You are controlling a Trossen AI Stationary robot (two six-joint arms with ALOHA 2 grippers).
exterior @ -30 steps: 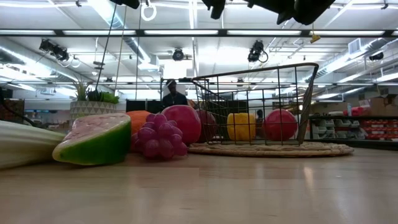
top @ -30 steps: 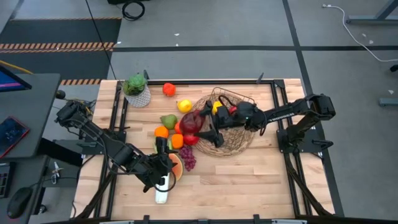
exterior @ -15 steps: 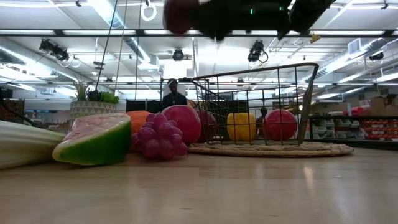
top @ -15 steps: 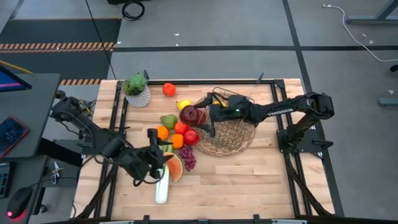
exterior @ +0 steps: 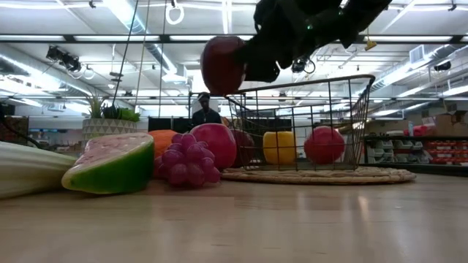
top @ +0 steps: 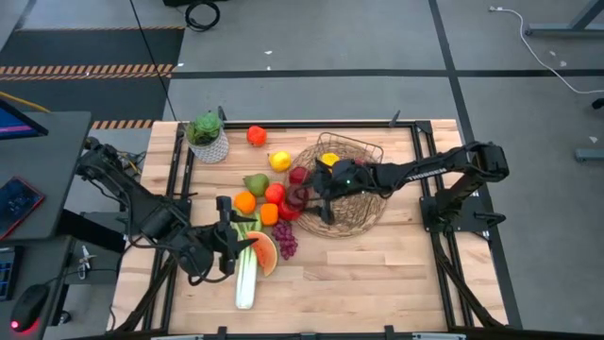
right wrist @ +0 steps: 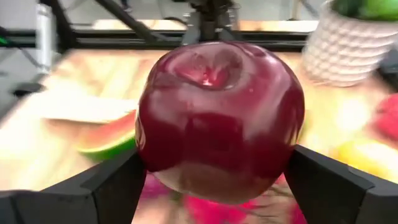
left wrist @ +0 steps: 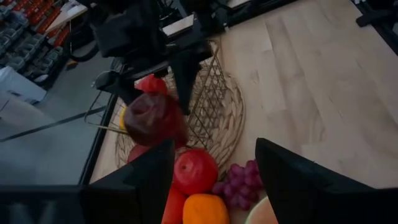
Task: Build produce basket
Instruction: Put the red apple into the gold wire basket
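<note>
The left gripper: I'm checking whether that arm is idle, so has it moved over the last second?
Yes. In the high view the left gripper has shifted slightly away from the basket, still by the leek.

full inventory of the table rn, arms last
basket: 1, brown wire on a round woven mat, table centre-right
yellow fruit: 1, inside the basket
dark red apple: 1, held in the air at the basket's left edge
red fruits: 3, on the table left of the basket
oranges: 2, beside the red fruits
pear: 1, green, above the oranges
lemon: 1, yellow, left of the basket
red-orange fruit: 1, near the back edge
grapes: 1 bunch, purple
watermelon slice: 1, by the grapes
leek: 1, green-white, front left
potted plant: 1, green, white pot, back left
right gripper: shut on the dark red apple
left gripper: open, empty, by the leek
</note>
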